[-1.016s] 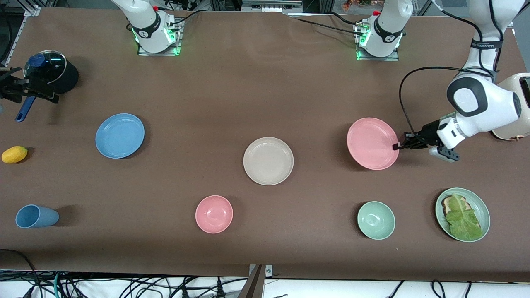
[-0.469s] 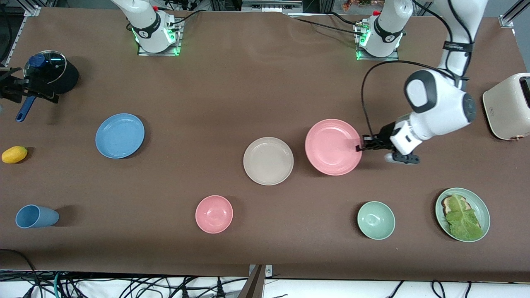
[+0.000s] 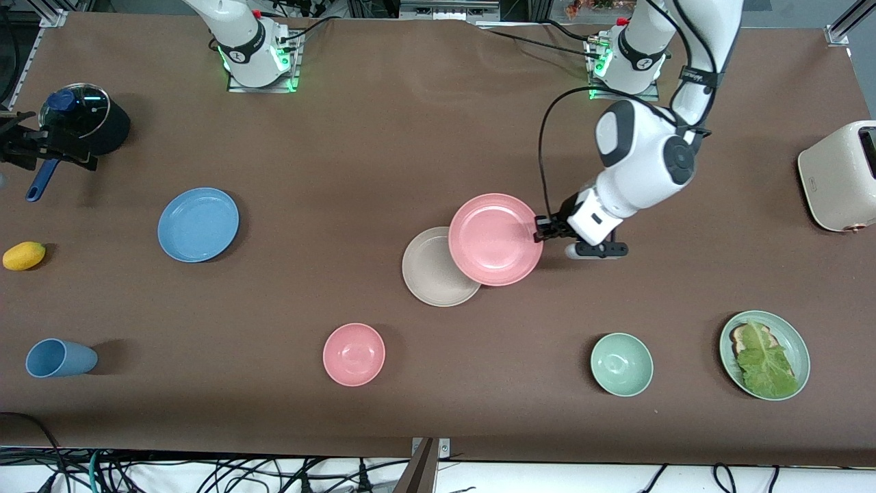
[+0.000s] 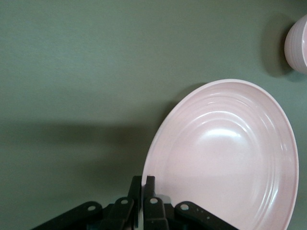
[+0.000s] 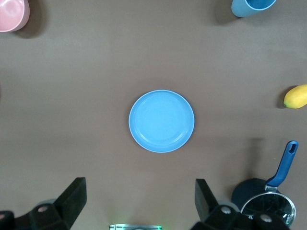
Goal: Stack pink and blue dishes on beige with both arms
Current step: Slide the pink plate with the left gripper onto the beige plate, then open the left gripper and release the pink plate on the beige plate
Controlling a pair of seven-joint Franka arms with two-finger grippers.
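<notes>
Left gripper (image 3: 538, 231) clenched on rim of pink plate (image 3: 495, 239), carried aloft, partly overlapping beige plate (image 3: 430, 277) at table centre; not yet set down. Blue plate (image 3: 198, 224) untouched toward right arm's end, right gripper (image 5: 139, 199) spread wide above it.

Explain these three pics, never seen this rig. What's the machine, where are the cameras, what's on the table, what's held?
Two white robot arms are bolted along one edge of a brown table. The wide picture comes from a high camera facing them; the other two come from cameras on each arm's wrist.

The left gripper is shut on the rim of the pink plate and holds it partly over the beige plate. Its wrist view shows that pinch close up.

The right gripper is open, high above the blue plate, which lies flat on the table.

Also on the table: a pink bowl, a green bowl, a green plate with lettuce, a blue cup, a lemon, a lidded pot and a toaster.
</notes>
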